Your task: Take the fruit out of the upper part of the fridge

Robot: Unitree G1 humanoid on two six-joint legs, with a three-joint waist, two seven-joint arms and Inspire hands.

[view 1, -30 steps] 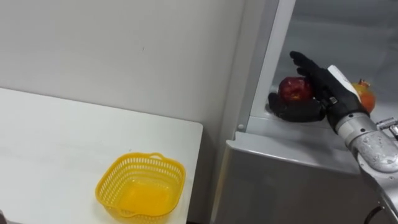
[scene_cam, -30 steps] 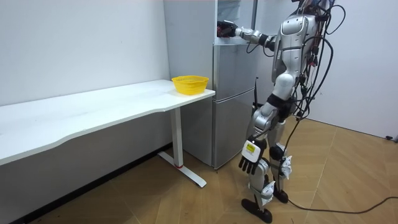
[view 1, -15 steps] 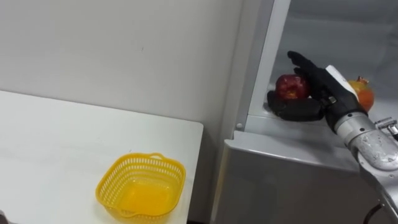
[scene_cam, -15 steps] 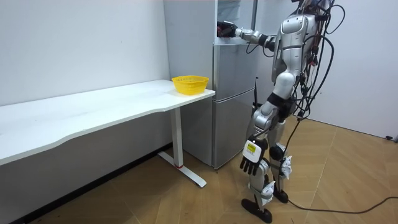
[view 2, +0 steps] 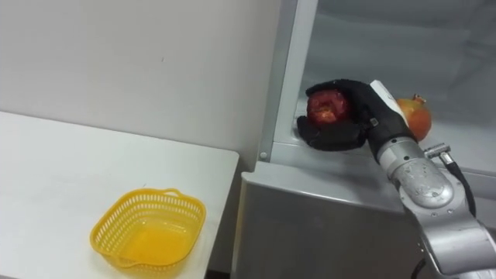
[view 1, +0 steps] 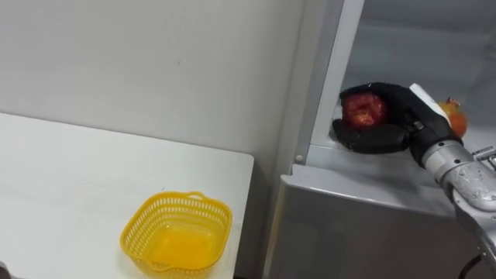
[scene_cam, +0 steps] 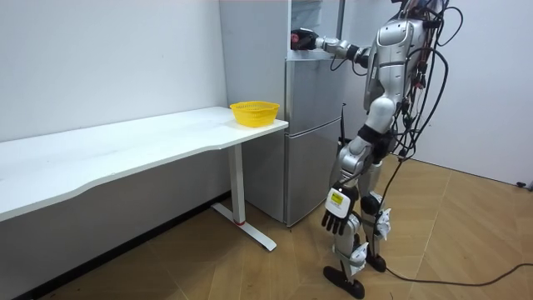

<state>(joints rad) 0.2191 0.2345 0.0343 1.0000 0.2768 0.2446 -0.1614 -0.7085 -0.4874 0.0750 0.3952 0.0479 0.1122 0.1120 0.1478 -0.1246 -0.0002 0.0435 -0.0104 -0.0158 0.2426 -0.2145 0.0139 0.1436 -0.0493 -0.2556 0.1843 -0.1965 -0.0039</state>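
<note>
A dark red round fruit (view 1: 366,109) sits at the front left of the upper fridge shelf (view 1: 364,167). My right hand (view 1: 397,124) reaches in from the right and is shut on it, fingers curled over its top and thumb under it. The same grasp shows in the right eye view, hand (view 2: 355,124) round the fruit (view 2: 326,107). A second, orange-red fruit (view 1: 456,118) lies further right on the shelf, behind my wrist. In the room view I stand facing the open fridge (scene_cam: 312,133) with my right arm raised into it. My left hand (scene_cam: 333,218) hangs open by my thigh.
A yellow plastic basket (view 1: 177,232) stands empty on the white table (view 1: 62,178), near its right edge beside the fridge. The fridge's grey frame (view 1: 329,70) rises just left of the hand. The closed lower fridge door (view 1: 349,232) lies below the shelf.
My right hand's fingers, straight behind the red fruit a second ago, have curled over it and closed round it. The basket and the other fruit have not moved.
</note>
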